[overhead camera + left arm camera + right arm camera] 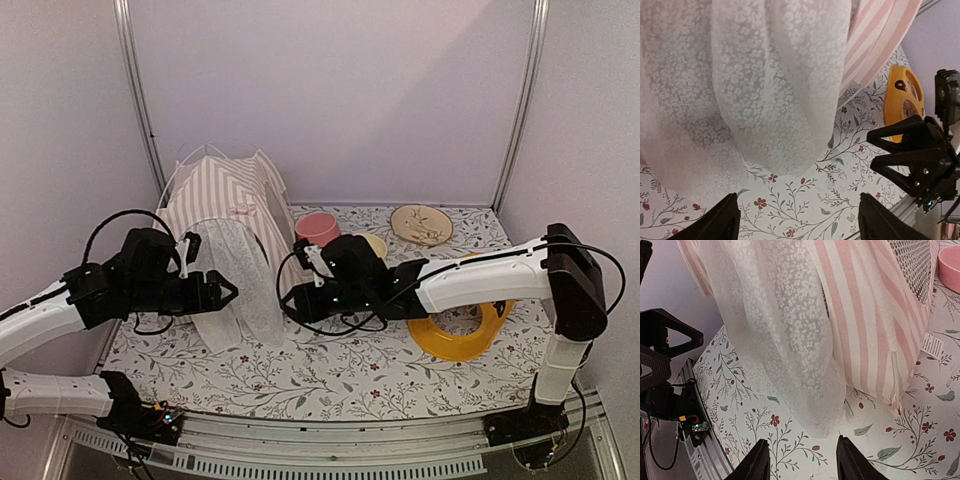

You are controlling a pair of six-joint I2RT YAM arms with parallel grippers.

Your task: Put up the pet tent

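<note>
"While our left gripper [799, 202] and right gripper [802, 452] both gape, holding nothing, where do we grip?"

"The pet tent [225, 205] sits back-left on the table [330, 375], its sheer flap [240, 285] hanging between us — we'd pinch the lace, not the striped wall beside it, and spread evenly."

The pet tent [235, 200] is pink-and-white striped, and its sheer door flap [245, 285] is white with tiny flowers. The tablecloth [330, 375] is white with grey-green sprigs and red blossoms. The ring [455, 347] is yellow.
</note>
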